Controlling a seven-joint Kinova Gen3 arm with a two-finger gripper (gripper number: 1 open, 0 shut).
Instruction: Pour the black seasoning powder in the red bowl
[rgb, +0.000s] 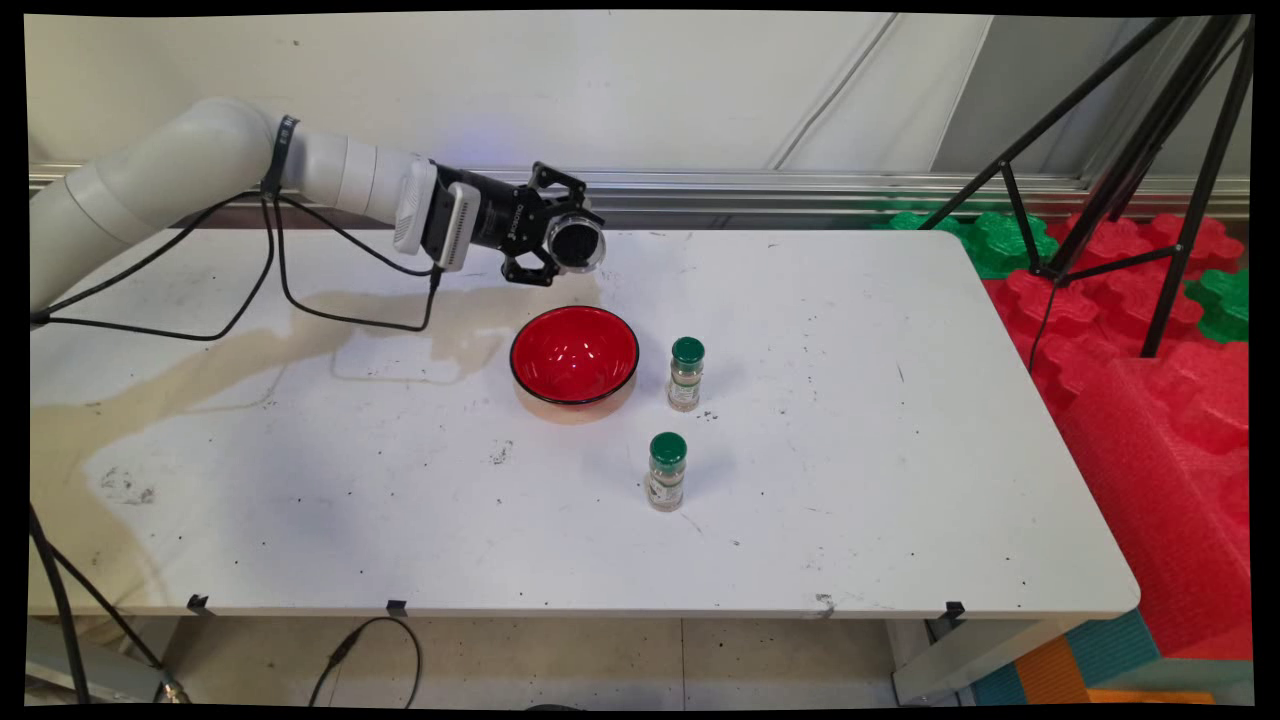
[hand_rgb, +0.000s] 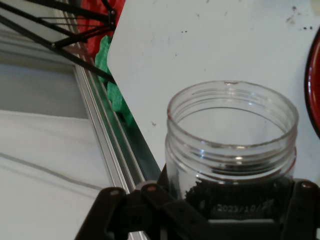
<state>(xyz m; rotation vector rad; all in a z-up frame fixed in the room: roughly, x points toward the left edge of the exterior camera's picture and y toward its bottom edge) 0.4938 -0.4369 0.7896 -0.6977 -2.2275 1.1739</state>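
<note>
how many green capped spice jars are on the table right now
2. One green-capped jar stands just right of the red bowl; the other stands nearer the table's front edge. Both upright.

Spice jar (rgb: 684, 374) labels too small

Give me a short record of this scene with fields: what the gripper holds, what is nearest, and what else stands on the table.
gripper: jaws shut on the open clear jar, held tilted, mouth up, above the table
jar contents: dark grains at its base
nearest: red bowl, below the jar's mouth
beside bowl: far green-capped spice jar, upright
nearer the camera: near green-capped spice jar, upright
surface: white table
</note>
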